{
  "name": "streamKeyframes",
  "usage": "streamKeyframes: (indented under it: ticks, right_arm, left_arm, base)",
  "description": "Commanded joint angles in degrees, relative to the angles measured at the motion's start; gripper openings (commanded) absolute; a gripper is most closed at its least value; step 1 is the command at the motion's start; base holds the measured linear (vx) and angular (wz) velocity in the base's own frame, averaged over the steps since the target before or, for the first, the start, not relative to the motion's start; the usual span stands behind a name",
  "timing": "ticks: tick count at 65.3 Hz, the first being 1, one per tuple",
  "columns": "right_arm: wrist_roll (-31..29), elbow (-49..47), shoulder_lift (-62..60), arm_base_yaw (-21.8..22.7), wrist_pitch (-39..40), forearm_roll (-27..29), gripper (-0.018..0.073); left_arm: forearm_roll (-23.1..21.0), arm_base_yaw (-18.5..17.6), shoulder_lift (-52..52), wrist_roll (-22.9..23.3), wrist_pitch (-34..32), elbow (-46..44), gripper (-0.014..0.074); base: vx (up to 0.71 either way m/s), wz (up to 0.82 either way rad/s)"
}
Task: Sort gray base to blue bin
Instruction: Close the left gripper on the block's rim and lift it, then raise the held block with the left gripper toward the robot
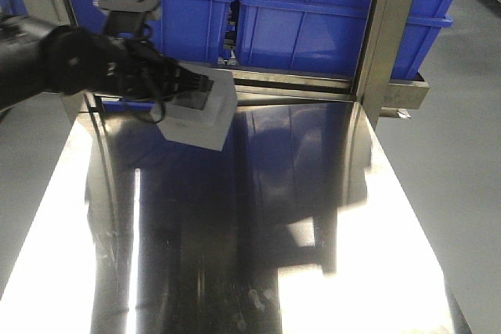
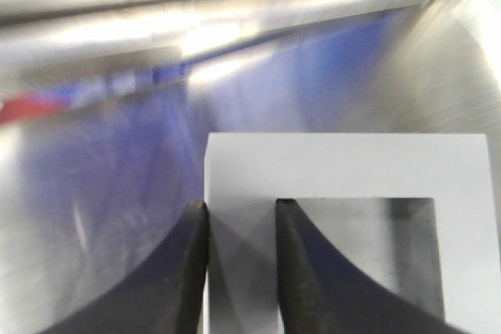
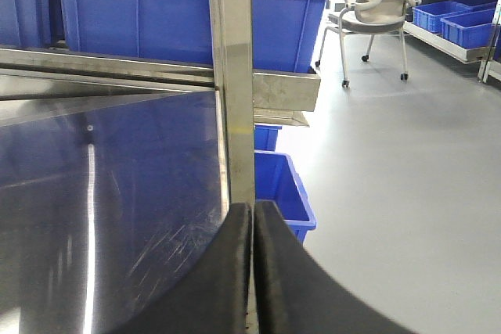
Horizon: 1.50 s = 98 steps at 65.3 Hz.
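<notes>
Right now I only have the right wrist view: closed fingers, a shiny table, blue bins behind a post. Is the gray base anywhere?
Observer: Yes. The exterior view shows the gray base held tilted by the left gripper near the far left corner of the table.
Reviewer: How is it gripped?
Observer: In the left wrist view, one of the fingers is inside its square opening and the other is outside, pinching the wall between them.
Reviewer: Is it in a bin yet?
Observer: No. The exterior view has it in front of the blue bins, below their rims.
</notes>
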<state>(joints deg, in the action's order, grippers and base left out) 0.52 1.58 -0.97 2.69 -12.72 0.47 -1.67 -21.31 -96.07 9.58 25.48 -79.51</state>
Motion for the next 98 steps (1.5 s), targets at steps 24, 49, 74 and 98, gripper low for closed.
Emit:
streamKeyframes:
  ticks: [24, 49, 74, 98]
  right_arm:
    - [-0.52, 0.07, 0.05, 0.0, 4.28, -0.47, -0.0005]
    - [-0.52, 0.07, 0.05, 0.0, 4.28, -0.47, -0.0005]
    - [-0.52, 0.07, 0.05, 0.0, 4.28, -0.47, -0.0005]
    - [-0.52, 0.07, 0.05, 0.0, 4.28, -0.47, -0.0005]
  left_arm:
    - [-0.39, -0.27, 32.15, 0.14, -20.78, 24.2, 0.002]
    - [-0.33, -0.27, 52.81, 0.14, -34.76, 42.42, 0.002]
    - [-0.34, -0.27, 71.06, 0.14, -37.32, 53.58, 0.002]
    - [-0.34, -0.27, 72.29, 0.14, -37.12, 54.28, 0.002]
  base:
    - [0.0, 0.0]
    - [0.0, 0.0]
    - [0.0, 0.0]
    - [0.0, 0.0]
